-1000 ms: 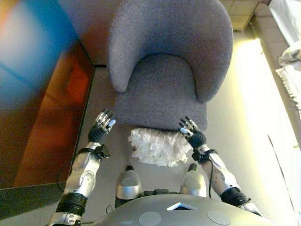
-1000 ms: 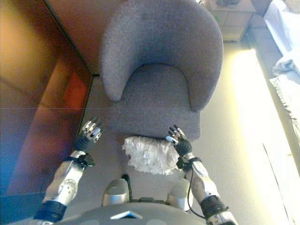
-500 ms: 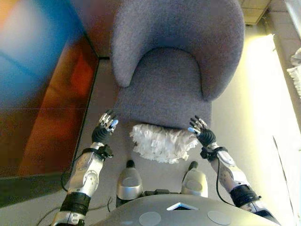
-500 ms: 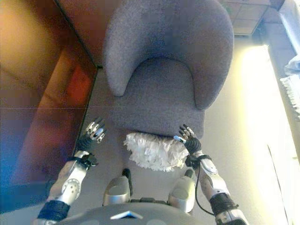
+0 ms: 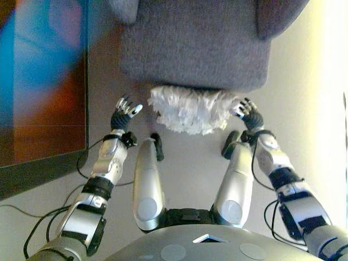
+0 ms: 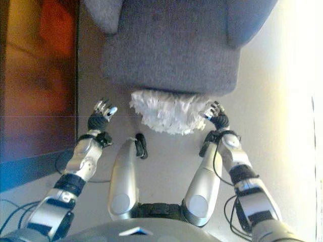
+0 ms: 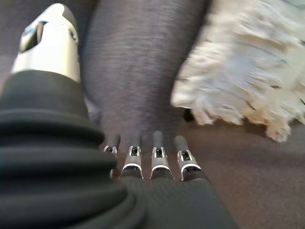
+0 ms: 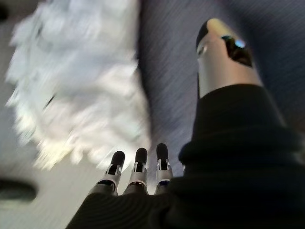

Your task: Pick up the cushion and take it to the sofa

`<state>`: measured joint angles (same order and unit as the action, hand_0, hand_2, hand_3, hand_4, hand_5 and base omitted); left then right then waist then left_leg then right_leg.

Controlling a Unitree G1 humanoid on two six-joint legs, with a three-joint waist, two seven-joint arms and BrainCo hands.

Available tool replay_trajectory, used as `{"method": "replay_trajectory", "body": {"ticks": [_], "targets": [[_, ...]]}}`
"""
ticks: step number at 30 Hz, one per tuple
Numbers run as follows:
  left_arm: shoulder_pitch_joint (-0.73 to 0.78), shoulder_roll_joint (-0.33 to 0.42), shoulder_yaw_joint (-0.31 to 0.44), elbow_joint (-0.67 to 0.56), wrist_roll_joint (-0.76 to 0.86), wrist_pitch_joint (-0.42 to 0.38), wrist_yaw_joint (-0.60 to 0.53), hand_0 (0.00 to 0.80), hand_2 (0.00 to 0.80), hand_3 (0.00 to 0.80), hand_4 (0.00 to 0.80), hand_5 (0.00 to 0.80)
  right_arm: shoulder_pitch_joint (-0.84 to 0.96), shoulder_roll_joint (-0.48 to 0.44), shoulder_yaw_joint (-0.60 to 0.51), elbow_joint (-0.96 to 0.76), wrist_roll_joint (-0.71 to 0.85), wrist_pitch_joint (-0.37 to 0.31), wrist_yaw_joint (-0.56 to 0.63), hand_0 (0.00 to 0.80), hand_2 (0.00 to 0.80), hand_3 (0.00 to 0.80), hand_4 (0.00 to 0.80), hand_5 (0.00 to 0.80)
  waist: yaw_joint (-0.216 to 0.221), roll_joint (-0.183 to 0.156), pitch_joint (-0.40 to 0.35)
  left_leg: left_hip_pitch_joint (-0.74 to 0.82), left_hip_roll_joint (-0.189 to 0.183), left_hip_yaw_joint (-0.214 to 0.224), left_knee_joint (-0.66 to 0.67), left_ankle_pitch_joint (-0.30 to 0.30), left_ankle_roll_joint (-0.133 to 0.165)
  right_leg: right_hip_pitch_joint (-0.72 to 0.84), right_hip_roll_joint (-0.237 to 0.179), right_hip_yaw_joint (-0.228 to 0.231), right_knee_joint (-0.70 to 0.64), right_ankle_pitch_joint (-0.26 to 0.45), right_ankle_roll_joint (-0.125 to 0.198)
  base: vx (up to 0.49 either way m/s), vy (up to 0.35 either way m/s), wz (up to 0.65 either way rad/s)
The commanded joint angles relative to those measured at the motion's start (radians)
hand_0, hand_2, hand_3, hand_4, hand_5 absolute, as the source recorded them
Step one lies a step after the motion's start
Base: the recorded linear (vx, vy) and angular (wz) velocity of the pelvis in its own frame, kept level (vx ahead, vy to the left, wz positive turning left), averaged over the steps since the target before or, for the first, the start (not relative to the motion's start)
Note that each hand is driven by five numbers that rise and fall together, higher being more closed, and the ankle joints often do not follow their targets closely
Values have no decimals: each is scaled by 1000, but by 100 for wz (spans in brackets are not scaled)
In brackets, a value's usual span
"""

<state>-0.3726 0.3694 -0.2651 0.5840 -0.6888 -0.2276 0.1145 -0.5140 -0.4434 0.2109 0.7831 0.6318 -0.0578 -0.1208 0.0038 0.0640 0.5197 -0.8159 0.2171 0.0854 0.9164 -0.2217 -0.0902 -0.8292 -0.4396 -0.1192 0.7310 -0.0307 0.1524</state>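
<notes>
While both hands are raised toward the front of the grey sofa chair (image 5: 196,49), neither one holds anything. A white shaggy cushion (image 5: 191,109) lies on the floor directly against the lower front edge of the chair, partly tucked beneath that edge, and sits between the two hands. Left hand (image 5: 124,113) is beside the cushion's left end but apart from it, with a visible strip of floor between; its fingers (image 7: 157,157) are extended and spread, thumb held off to one side, nothing within them. Right hand (image 5: 248,113) is at the cushion's right end, fingertips just beside or brushing the fringe; contact cannot be confirmed from the head views. Its own wrist view shows fingers (image 8: 138,168) straight and relaxed, thumb apart, with the cushion (image 8: 76,90) lying past the fingertips and not enclosed by them. The pale floor (image 5: 190,163) under the cushion is plain. To the robot's left stands a dark panel (image 5: 41,81) with reddish and blue reflections, its lower edge meeting the floor. Bright light falls across the floor on the right side.
</notes>
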Motion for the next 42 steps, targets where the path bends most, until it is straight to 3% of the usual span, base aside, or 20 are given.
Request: {"method": "replay_trajectory", "body": {"ticks": [1, 7, 20, 29, 37, 42], "targets": [[-35, 6, -7, 10, 40, -65, 38, 0, 0, 0, 0, 0, -62, -44, -34, 15, 16, -15, -47, 0, 0, 0, 0, 0, -5, 15, 0, 0, 27, -24, -39, -51, -43, -36, -20, 110, 82, -21, 51, -111, 74, -18], [-112, 29, -3, 50, 21, -52, 48, 0, 0, 0, 0, 0, -108, -93, -58, 65, 44, 4, -48, 0, 0, 0, 0, 0, -15, 16, 0, -155, 44, -32, 64, -68, -33, -183, 3, 138, 169, -32, 49, -83, 34, -13], [-292, 121, -18, 177, -54, 54, 17, 0, 0, 0, 0, 0, -314, -157, 26, 206, 77, 29, 159, 0, 0, 0, 0, 0, -27, 17, 0, -423, 49, -69, 256, -96, -13, -445, 31, 194, 339, -76, 37, -23, -9, -10], [-391, 174, -22, 224, -107, 99, -1, 0, 0, 0, 0, 0, -398, -167, 98, 202, 54, 16, 342, 0, 0, 0, 0, 0, -31, 15, 0, -514, 52, -83, 306, -99, -19, -542, 25, 208, 398, -100, 30, 2, -22, 5], [-460, 187, 1, 298, -105, 96, 111, 0, 0, 0, 0, 0, -469, -154, 155, 213, 29, 9, 364, 0, 0, 0, 0, 0, -29, 8, 0, -549, 57, -90, 315, -93, -31, -582, 22, 209, 410, -104, 27, 8, -11, 2], [-475, 187, -9, 321, -70, 103, 59, 0, 0, 0, 0, 0, -516, -153, 185, 216, 9, 24, 361, 0, 0, 0, 0, 0, -23, 6, 0, -556, 54, -89, 305, -89, -35, -590, 19, 202, 402, -100, 27, 0, 0, 0]]}}
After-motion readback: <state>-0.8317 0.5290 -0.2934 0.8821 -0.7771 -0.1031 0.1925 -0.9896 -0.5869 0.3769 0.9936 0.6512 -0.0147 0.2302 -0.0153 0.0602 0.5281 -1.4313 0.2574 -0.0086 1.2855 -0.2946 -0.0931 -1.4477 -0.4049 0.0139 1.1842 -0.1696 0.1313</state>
